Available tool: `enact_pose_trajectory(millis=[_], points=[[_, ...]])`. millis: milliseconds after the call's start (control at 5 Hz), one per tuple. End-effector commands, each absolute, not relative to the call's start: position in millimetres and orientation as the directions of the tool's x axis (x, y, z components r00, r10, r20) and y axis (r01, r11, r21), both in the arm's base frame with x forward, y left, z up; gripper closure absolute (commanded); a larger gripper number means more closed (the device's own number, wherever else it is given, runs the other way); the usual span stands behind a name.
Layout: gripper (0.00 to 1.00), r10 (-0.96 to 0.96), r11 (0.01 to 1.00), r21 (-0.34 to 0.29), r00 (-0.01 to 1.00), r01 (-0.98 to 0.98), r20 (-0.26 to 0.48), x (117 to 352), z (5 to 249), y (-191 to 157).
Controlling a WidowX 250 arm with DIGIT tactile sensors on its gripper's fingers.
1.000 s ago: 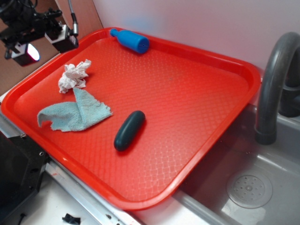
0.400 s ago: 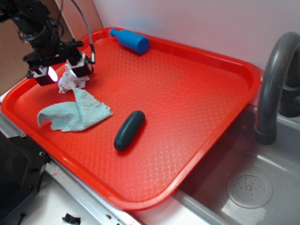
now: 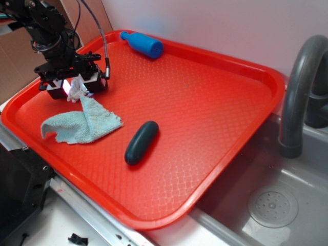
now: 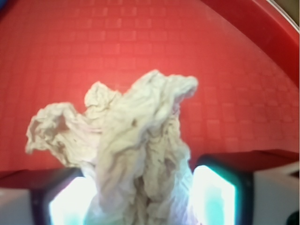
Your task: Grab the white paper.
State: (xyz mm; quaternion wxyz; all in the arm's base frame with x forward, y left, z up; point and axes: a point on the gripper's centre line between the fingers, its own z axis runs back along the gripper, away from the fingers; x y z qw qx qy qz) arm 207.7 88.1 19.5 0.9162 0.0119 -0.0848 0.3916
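- One red tray [image 3: 205,102] with a fine waffle pattern is seen resting partly over a grey sink [image 3: 307,169], against a pale wall [image 3: 215,20]; one drain [image 3: 272,208] and one dark grey faucet [image 3: 300,87] are visible at the right.
- At the far left, one gripper [image 3: 74,88] is lowered over the tray's left part, with one black cable [image 3: 95,25] looping above it.
- Two fingers [image 4: 213,194] are counted in the wrist view, one on each side of the white paper [image 4: 140,154]; the jaws are narrowed around the wad, which fills the gap between them, though firm contact cannot be told for certain.
- One white paper is present: a crumpled wad between the fingers, its folds rising above them in the wrist view, and only a small part of it shows in the exterior view.
- One light-blue cloth [image 3: 82,125] lies flat just beside and below the gripper, one corner reaching up toward the wad.
- One dark teal oblong object [image 3: 141,142] lies near the tray's middle, well apart from the gripper.
- One blue bottle [image 3: 143,44] lies on its side at the tray's far edge.
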Motion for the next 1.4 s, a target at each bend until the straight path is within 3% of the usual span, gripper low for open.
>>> enact_pose_trajectory(millis=[0, 200, 400, 600, 800, 1000, 1200], points=[[1.00, 0.714, 0.691, -0.051, 0.669, -0.721, 0.207, 210, 27, 93], [1.00, 0.665, 0.741, -0.029, 0.727, -0.671, 0.174, 213, 50, 83], [1.00, 0.469, 0.883, -0.003, 0.880, -0.470, 0.077, 213, 98, 48], [1.00, 0.296, 0.955, -0.001, 0.955, -0.296, 0.014, 203, 139, 16], [1.00, 0.233, 0.970, -0.076, 0.971, -0.229, 0.050, 181, 181, -5], [1.00, 0.279, 0.954, -0.143, 0.956, -0.264, 0.094, 168, 204, -9], [1.00, 0.268, 0.960, -0.107, 0.960, -0.259, 0.086, 169, 193, -3]])
